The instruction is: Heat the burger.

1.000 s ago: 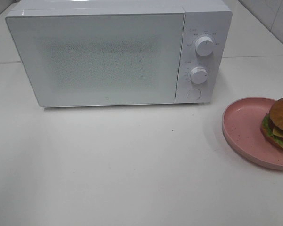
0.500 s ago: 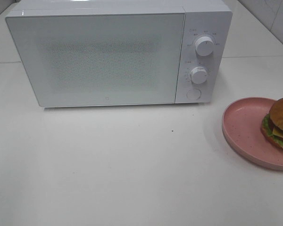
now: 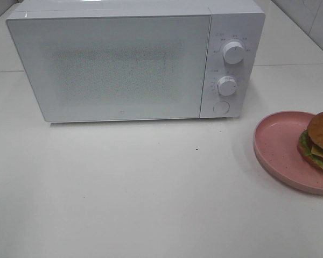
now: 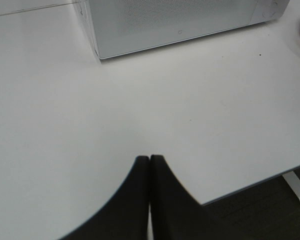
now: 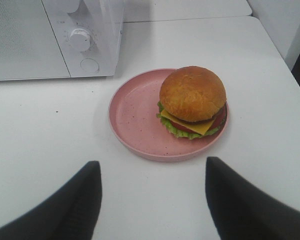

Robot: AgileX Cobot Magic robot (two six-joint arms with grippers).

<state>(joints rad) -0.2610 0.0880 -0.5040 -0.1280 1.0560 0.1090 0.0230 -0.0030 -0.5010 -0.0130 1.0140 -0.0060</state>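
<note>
1. Pink plate (image 5: 135,117) sits by the desk's right edge, and the burger (image 5: 192,100) lies on it.
2. The white microwave (image 3: 113,67) at the back has its door closed.
3. Nothing is done yet.
4. The right gripper (image 5: 152,192) is spread wide, holding nothing.
5. The left gripper (image 4: 150,165) is pressed together, empty.

Burger (image 5: 192,102): round, golden-brown domed bun on top, yellow cheese corner hanging out, green lettuce frilled around the edge, red-brown filling between. Whole and upright. Sits on a pink speckled plate (image 5: 135,112), off-centre toward the rim farther from the microwave (image 3: 124,64). Cut off by the right edge in the high view (image 3: 320,141).
</note>
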